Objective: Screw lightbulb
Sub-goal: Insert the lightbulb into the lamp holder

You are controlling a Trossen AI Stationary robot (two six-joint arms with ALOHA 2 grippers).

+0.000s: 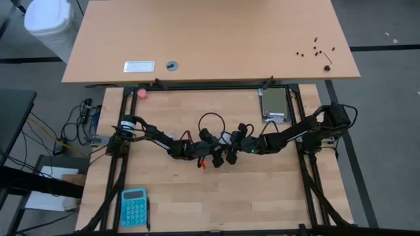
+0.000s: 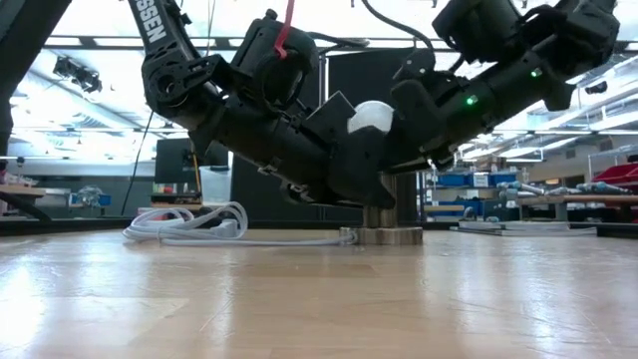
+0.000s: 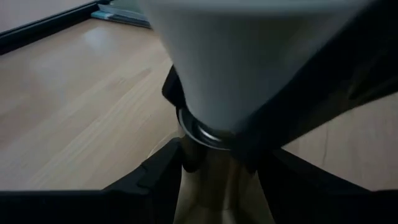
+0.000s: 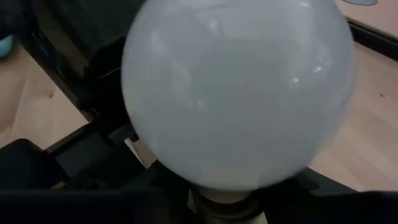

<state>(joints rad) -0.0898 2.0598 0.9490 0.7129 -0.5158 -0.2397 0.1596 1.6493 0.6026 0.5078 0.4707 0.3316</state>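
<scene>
Tool, my right: clamped on lightbulb, seated upright above socket for threading. Tool, my left: pinching socket beneath lightbulb, steadying it against twist.

- The white frosted lightbulb is showing only a small patch of its globe in the low view; dark arm parts are covering the rest.
- In the high view, the two arms are meeting over it and hiding most of it.
- The left wrist view's top edge is cutting off the bulb's globe.
- The metallic socket post is standing partly behind the left gripper's dark body.
- The right gripper's fingertips are lying under the globe, so their grip is not showing.
- Small dark specks on the upper table are too tiny to identify.
</scene>
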